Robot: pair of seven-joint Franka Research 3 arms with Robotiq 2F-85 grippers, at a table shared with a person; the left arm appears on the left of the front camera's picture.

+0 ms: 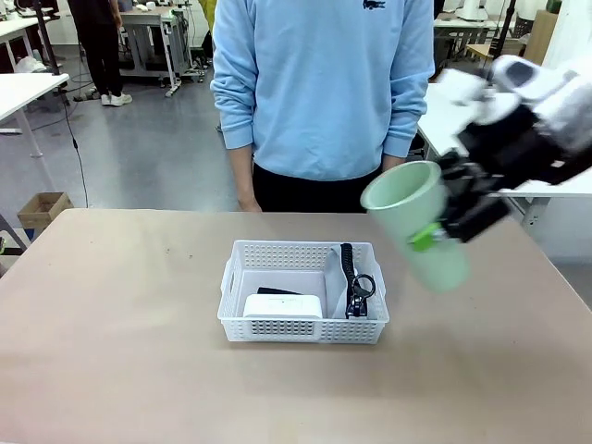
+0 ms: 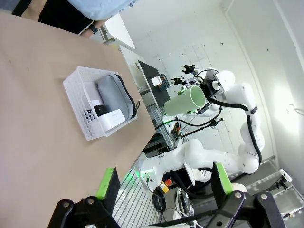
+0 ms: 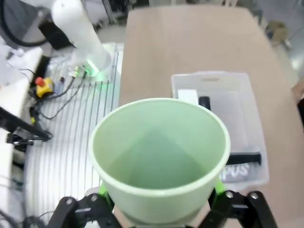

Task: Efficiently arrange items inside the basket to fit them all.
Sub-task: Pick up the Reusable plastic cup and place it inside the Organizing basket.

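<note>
a light brown table (image 1: 111, 370) fills the foreground, and beyond it lies a smooth grey floor (image 1: 139, 157) under even indoor light. white work tables (image 1: 23, 92) stand at the far left and behind at the right, and a cardboard box (image 1: 42, 211) sits on the floor by the table's left corner. the left wrist view shows a plain white wall (image 2: 190, 28).
</note>
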